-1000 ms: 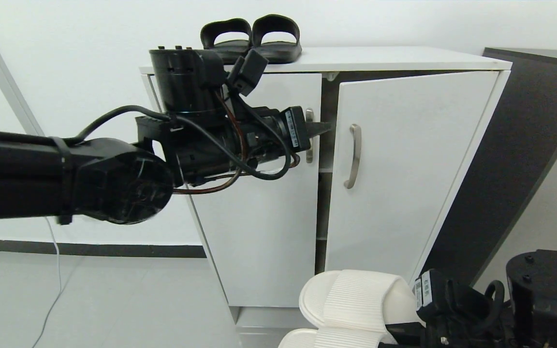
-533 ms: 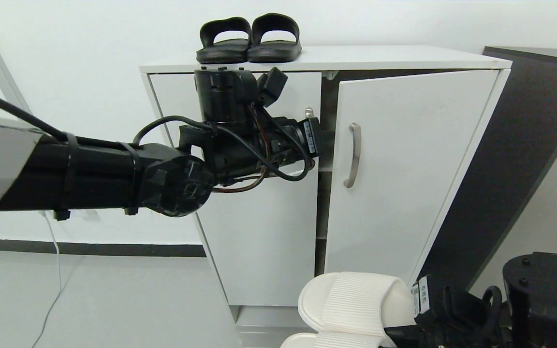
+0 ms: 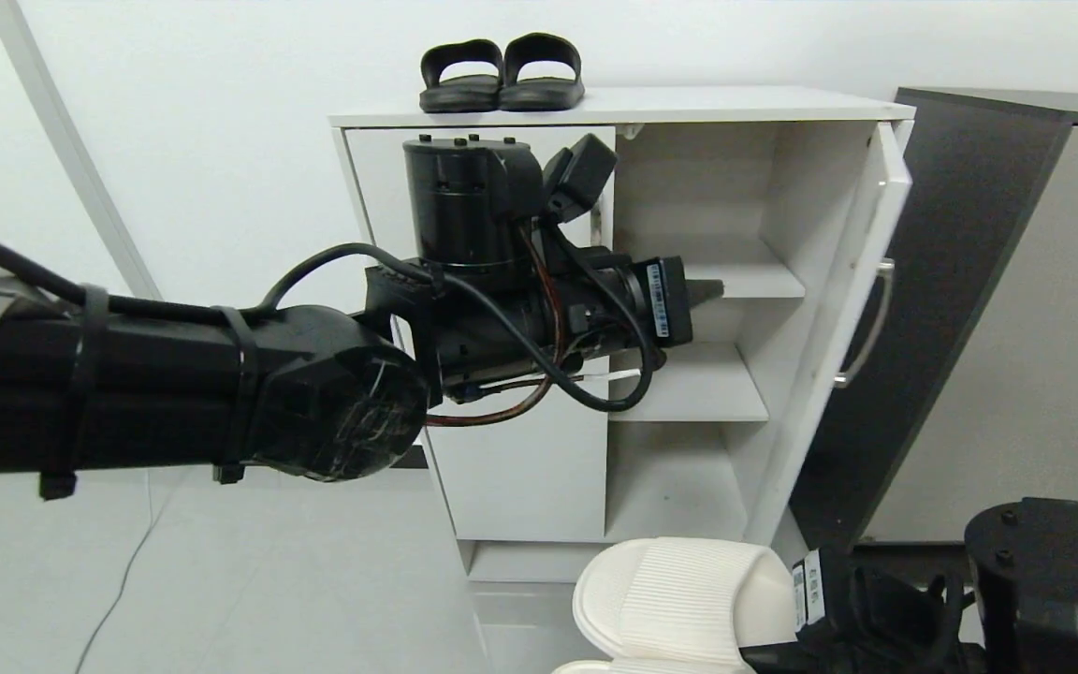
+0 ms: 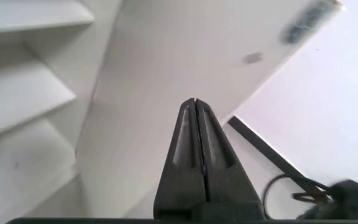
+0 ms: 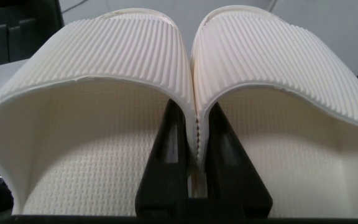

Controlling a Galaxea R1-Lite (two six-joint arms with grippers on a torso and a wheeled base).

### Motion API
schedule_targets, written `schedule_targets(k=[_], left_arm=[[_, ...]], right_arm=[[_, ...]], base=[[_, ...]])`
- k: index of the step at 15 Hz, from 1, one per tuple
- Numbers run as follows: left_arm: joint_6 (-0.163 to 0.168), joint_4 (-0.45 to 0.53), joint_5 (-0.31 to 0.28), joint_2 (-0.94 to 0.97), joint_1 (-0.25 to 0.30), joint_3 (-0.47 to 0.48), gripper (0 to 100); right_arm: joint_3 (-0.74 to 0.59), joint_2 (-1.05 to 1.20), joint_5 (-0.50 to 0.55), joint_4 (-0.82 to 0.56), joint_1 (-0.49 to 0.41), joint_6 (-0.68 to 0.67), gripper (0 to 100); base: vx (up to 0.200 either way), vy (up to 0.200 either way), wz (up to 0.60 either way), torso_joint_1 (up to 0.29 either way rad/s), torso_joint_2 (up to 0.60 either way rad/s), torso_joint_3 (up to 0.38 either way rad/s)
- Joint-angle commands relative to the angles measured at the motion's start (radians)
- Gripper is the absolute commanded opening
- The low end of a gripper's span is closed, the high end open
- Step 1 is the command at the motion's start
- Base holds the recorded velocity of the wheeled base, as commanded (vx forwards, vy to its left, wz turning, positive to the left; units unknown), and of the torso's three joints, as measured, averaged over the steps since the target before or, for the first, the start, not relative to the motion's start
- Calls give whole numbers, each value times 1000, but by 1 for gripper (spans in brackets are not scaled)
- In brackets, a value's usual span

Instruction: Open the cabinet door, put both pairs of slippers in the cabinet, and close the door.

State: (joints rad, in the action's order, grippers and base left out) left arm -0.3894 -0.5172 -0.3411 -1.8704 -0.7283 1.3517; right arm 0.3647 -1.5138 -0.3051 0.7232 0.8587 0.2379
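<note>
Door (image 3: 838, 309) open beside the left gripper (image 3: 715, 289), jaws together; right gripper (image 5: 195, 127) clamps white slippers (image 3: 679, 594) — black pair (image 3: 502, 75) above the left gripper, neither pair stowed yet.

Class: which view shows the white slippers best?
The right wrist view: both white slippers side by side, right gripper pinching their inner edges. Head view catches them at its lower edge; left wrist view faces cabinet shelves.

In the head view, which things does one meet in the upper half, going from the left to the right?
First the black slippers → left gripper → open cabinet door → dark grey panel.
</note>
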Motion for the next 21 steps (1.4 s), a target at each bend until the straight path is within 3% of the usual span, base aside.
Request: schedule_targets(k=[1,3,4,7,10,13,15,17,18,20,21], left_arm=[[18,-1,20,22,9,-17,0],[107,-3,114,79,27,-102,0],[127,-10,157,148,33,-174,0],[153,-3,235,455,69,-434,0],[184,109,361,763,138,-637,0],[228,436,430,1203,340,-803,0],[253,614,504,1410,443,-835,0],[259,686,536,1573,546,-904,0],[282,688,536,1645,583,-959,0],[365,686,537,1757,632,-1069,0],[368,678,539,1792,667,-1132,0]], right_arm=[[2,-3,0,2,-1,-2,0],[17,-26,3,4,-32,-12,0],[34,-37,1,4,-70,-19,0],[51,-52,0,4,-116,-40,0],[66,-55,3,4,-141,-42,0],[86,-69,4,5,-168,-66,0],[89,-74,9,22,-168,-81,0],[92,-75,60,39,-168,-84,0],[94,-75,72,48,-168,-88,0],[100,-82,77,62,-168,-121,0],[106,-98,84,65,-168,-143,0]], base=[[0,0,0,0,0,0],[0,0,0,0,0,0],[0,0,0,0,0,0],[0,0,0,0,0,0],[0,0,0,0,0,0],[0,0,0,0,0,0],[0,0,0,0,0,0],[0,0,0,0,0,0],[0,0,0,0,0,0],[0,0,0,0,0,0],[0,0,0,0,0,0]])
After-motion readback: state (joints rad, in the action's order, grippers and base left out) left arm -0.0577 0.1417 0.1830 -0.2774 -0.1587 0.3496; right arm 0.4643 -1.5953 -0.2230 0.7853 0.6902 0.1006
